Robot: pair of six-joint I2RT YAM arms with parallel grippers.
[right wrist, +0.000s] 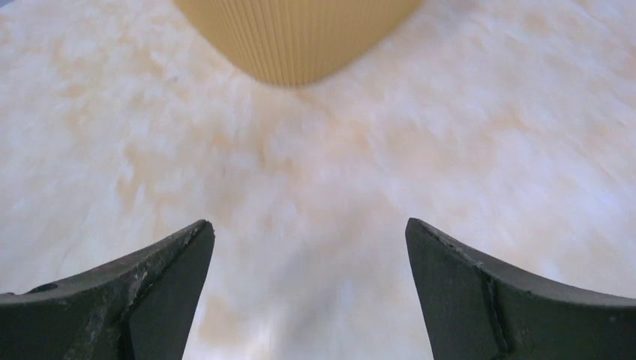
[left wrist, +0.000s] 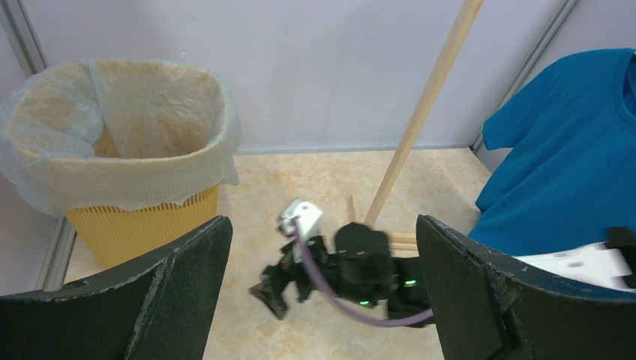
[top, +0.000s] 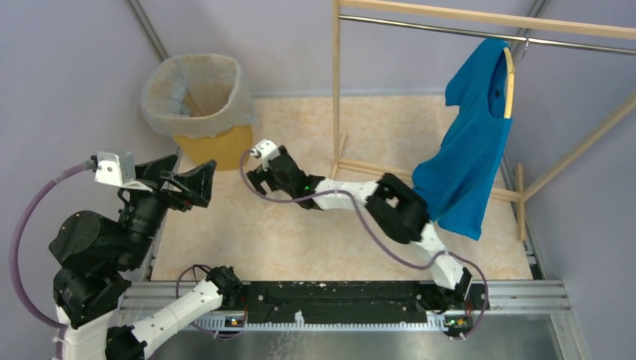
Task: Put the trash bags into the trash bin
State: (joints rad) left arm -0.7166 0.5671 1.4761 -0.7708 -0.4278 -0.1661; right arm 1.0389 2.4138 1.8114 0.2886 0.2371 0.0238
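The yellow-orange mesh trash bin point(top: 217, 146) stands at the far left. A pale translucent trash bag point(top: 165, 101) lines it, its film folded out over the rim. Both show in the left wrist view: bin point(left wrist: 142, 221), bag point(left wrist: 120, 180). My left gripper point(top: 191, 187) is open and empty, raised just near-left of the bin. My right gripper point(top: 259, 180) is open and empty, low over the floor, just right of the bin's base point(right wrist: 300, 37). It also shows in the left wrist view point(left wrist: 281, 289).
A wooden clothes rack point(top: 335, 90) with a metal rail stands at the back right. A bright blue shirt point(top: 469, 157) hangs on it from a hanger. Its base bars point(top: 375, 169) lie on the beige marbled floor point(top: 300, 240). Grey walls close the space.
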